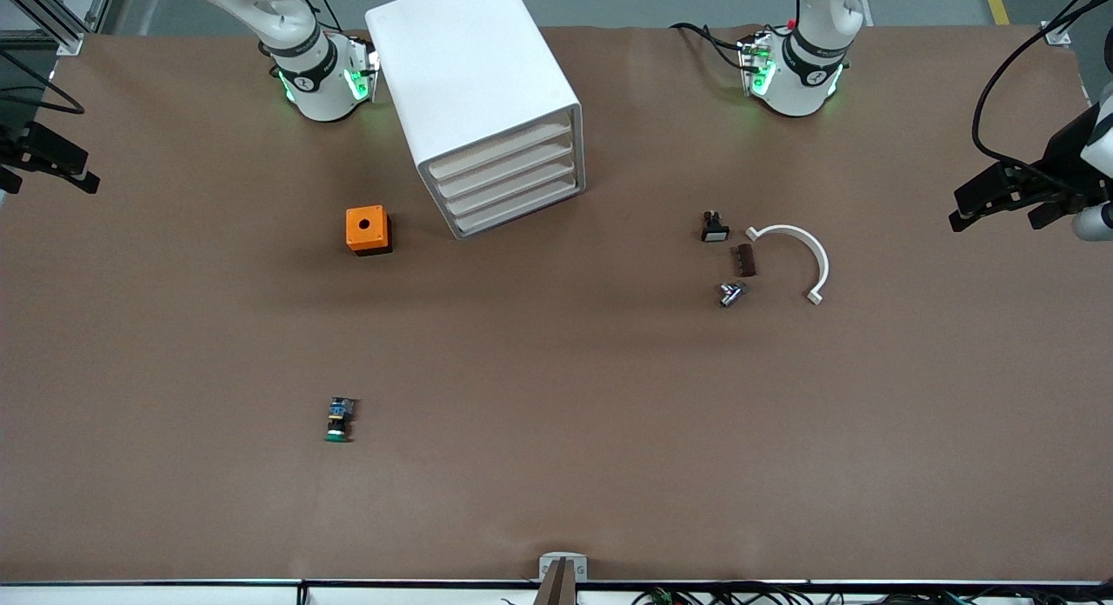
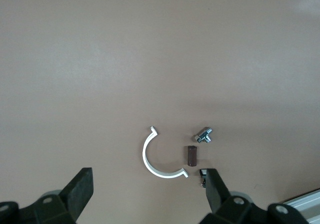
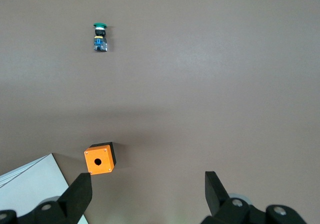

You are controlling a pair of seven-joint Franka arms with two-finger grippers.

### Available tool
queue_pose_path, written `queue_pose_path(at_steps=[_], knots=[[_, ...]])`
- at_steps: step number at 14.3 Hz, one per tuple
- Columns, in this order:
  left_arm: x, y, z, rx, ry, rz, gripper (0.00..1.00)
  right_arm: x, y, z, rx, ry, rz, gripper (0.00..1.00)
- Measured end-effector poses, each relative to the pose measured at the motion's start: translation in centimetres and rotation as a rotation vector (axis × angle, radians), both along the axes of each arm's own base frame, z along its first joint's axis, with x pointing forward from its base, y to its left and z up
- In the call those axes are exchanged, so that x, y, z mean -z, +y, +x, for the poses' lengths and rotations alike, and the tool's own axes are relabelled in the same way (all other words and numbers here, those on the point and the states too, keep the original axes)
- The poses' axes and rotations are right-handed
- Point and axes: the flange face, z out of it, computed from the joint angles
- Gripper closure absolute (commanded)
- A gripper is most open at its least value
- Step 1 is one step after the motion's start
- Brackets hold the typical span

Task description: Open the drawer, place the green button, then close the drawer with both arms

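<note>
Both arms wait, jaws spread, all drawers of the white box-shaped cabinet (image 1: 483,101) shut.
My left gripper (image 2: 146,184) and right gripper (image 3: 145,189) hang high; next I must pull out a lower drawer (image 1: 519,210), the green-capped button (image 1: 338,419) untouched.

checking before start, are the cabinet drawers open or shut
Shut: all four drawers sit flush in the white cabinet, none pulled out.

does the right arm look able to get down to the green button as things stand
Probably yes. The green button lies alone on bare table toward the right arm's end, well nearer the front camera than the orange box, with nothing around it. The right gripper is open and empty, up in the air.
</note>
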Motion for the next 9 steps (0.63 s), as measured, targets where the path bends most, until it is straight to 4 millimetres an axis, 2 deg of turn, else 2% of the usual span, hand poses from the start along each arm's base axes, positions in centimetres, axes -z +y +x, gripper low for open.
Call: queue_pose_path(at_steps=[9], knots=[[0.46,0.69,0.10,-0.012,0.016,0.001,0.00,0.01,-0.53,-0.07,0.010,0.001,0.001,0.00]])
